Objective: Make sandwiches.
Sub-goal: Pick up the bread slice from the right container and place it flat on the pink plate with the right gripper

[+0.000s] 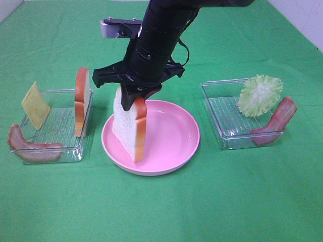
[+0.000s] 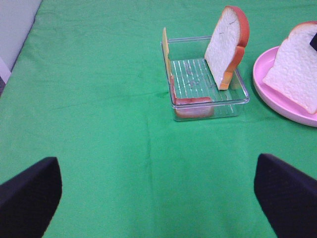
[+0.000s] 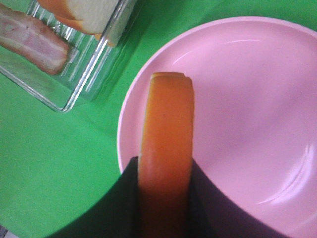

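Right end effector (image 1: 135, 97) gripping bread slice (image 1: 128, 128), seemingly touching plate (image 1: 174, 138), left end effector (image 2: 158, 193) spread

A green cloth-covered tabletop (image 1: 161, 212) fills nearly every view, its fabric smooth with faint creases. Past its far corners show a whitish surface (image 1: 308, 15) on the right and a pale grey strip (image 1: 5, 7) on the left; whether these are wall or floor cannot be told. The light is even and the shadows soft.
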{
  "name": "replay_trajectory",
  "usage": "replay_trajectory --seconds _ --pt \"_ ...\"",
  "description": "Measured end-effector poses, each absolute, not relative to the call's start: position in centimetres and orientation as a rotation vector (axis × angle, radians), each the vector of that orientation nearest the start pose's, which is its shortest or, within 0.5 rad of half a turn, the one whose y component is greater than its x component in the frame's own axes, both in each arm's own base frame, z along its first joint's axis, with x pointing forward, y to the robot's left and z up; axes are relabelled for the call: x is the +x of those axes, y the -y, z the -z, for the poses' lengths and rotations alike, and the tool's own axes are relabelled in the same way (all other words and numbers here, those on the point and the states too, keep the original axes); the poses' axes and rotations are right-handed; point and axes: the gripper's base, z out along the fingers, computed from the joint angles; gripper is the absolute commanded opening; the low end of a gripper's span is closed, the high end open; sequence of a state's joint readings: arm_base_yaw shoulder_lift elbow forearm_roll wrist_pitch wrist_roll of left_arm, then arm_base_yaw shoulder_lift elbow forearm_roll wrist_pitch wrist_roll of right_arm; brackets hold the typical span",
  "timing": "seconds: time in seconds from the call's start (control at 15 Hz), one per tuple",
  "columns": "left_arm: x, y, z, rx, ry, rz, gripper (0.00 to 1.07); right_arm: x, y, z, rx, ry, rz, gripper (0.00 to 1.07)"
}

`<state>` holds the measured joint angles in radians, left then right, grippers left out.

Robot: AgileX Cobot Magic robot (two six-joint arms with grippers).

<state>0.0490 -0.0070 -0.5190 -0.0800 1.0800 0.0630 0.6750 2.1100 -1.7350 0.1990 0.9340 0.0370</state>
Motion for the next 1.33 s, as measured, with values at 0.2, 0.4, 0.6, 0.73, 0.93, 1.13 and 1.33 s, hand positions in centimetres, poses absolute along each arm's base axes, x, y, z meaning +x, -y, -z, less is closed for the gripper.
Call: replay_trajectory --seconds 0.2,0.4,0.6,0.73,0.93,1.13,1.33 --pt "-0.9 0.7 -28.1 0.02 -2.035 0.025 1.0 34.9 -29.5 -21.1 -0.781 -2.73 -0.392 0.08" --pt "-0.9 0.7 -28.1 0.02 -2.035 0.025 1.0 34.9 -29.5 -21.1 -0.779 -2.73 -0.392 0.09" --pt "-0.9 0.7 -28.1 0.02 -2.035 0.025 1.0 34.9 -29.6 -21.0 -0.758 -2.74 -0.395 0.09" --pt "-0.9 0.7 -28.1 0.02 -2.035 0.025 1.0 35.0 -29.7 -20.1 -0.753 -2.764 -0.387 0.09" --pt "-0.9 0.7 -28.1 0.02 -2.035 0.025 1.0 35.1 -29.6 -19.5 -0.769 -2.768 -0.353 0.11" --pt "-0.9 0.7 -28.1 0.02 -2.035 0.025 1.0 35.3 -29.3 -19.5 -0.781 -2.759 -0.298 0.29" --pt "-0.9 0.7 -28.1 0.02 -2.035 0.025 1.0 35.4 -29.2 -19.5 -0.779 -2.758 -0.273 0.68"
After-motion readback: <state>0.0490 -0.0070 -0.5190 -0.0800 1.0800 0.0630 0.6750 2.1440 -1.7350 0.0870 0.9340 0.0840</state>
